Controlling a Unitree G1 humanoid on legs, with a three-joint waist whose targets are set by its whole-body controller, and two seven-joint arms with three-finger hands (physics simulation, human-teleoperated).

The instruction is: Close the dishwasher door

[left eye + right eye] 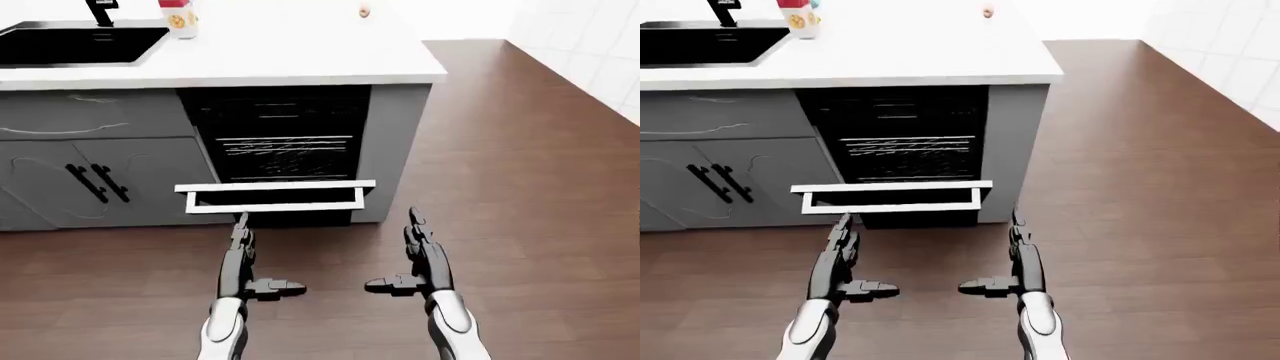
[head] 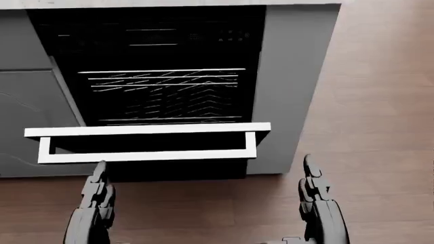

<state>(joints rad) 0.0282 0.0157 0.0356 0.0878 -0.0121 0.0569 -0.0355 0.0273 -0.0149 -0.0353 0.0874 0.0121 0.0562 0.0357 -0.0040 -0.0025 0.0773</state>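
The dishwasher (image 1: 280, 135) stands open under the white counter, its dark inside and wire racks showing. Its door (image 1: 275, 196) is lowered, seen edge-on as a white bar with a white handle below it; it also shows in the head view (image 2: 146, 142). My left hand (image 1: 240, 259) is open, fingers straight, its tip just below the door's left part. My right hand (image 1: 420, 251) is open, to the right of the door and below it, touching nothing.
A white countertop (image 1: 300, 52) with a black sink (image 1: 70, 43) at the top left and a bottle (image 1: 178, 16) beside it. Grey cabinets with black handles (image 1: 95, 182) stand left of the dishwasher. Brown wood floor (image 1: 520, 187) stretches right.
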